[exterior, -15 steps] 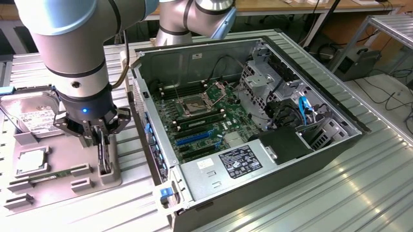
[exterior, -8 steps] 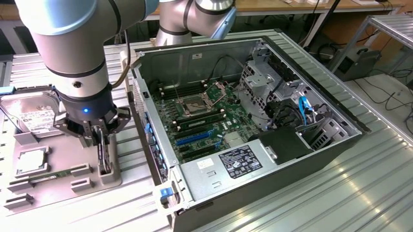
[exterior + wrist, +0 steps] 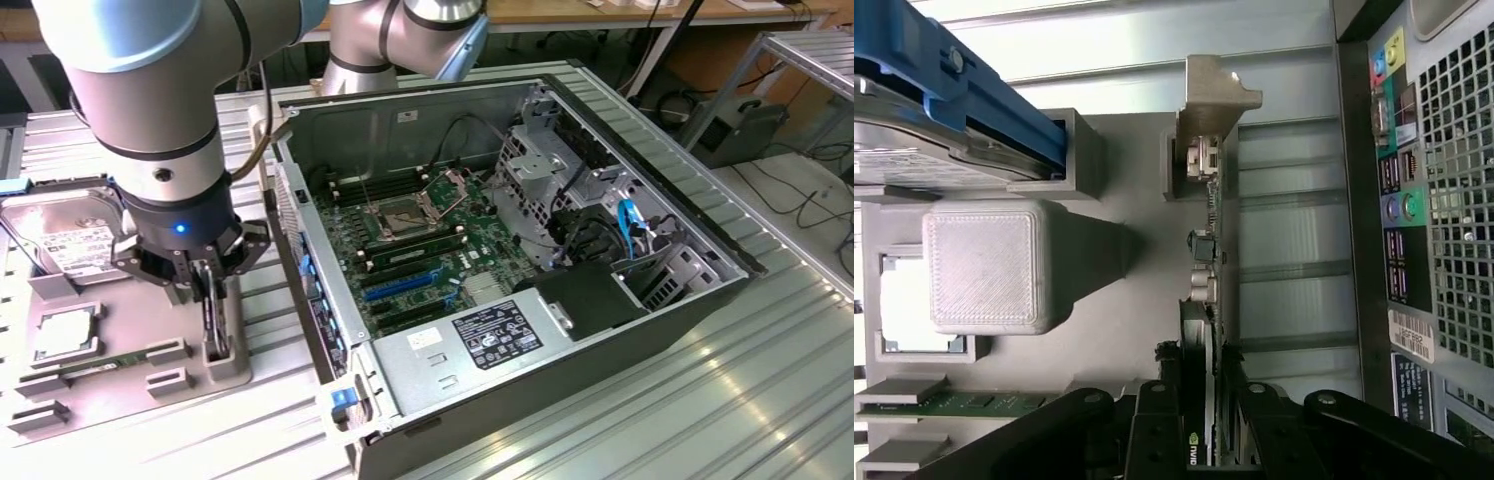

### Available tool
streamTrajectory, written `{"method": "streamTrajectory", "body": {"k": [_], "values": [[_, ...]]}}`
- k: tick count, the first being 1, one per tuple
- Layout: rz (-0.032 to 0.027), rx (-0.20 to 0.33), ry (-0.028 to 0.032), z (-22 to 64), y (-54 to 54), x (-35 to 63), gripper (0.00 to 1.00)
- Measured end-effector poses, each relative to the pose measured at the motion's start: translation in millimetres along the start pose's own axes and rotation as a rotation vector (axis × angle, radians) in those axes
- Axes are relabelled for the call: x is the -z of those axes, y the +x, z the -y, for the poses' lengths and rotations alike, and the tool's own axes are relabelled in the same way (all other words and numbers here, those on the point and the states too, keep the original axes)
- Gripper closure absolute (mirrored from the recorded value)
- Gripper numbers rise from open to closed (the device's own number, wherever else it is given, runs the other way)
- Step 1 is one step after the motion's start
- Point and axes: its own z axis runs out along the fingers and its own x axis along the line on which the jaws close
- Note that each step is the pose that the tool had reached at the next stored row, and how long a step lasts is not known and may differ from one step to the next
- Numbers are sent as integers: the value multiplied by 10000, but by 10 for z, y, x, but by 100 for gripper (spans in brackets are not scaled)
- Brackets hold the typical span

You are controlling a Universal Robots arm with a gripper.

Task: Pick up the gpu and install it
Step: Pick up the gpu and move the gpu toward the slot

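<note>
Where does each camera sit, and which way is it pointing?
Exterior view: set apart and high, looking down on the open computer case and grey tray; the arm and gripper show.
Wrist view: on the wrist, looking past the gripper at the gpu standing on edge in the tray.
Both share the gripper, gpu, tray and case.

The tabletop [image 3: 747, 400] is ribbed bare metal with a soft sheen, and the computer case [image 3: 400, 120] is dull grey sheet metal. The holder tray [image 3: 140, 300] and its block [image 3: 984, 265] look like matt grey plastic with a fine printed grain. The gpu [image 3: 1216, 250] is a dark circuit card with a pale satin metal bracket [image 3: 1209, 100], and the gripper [image 3: 1204, 400] is matt black.
</note>
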Motion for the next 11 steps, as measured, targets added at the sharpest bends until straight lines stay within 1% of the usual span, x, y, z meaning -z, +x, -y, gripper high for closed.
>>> {"method": "streamTrajectory", "body": {"k": [4,5,9,11], "values": [[-29,588,32,0,-2,0,74],[-33,662,37,0,-2,1,74],[-35,699,39,0,-3,1,74],[-34,700,39,-1,-2,23,74]]}}
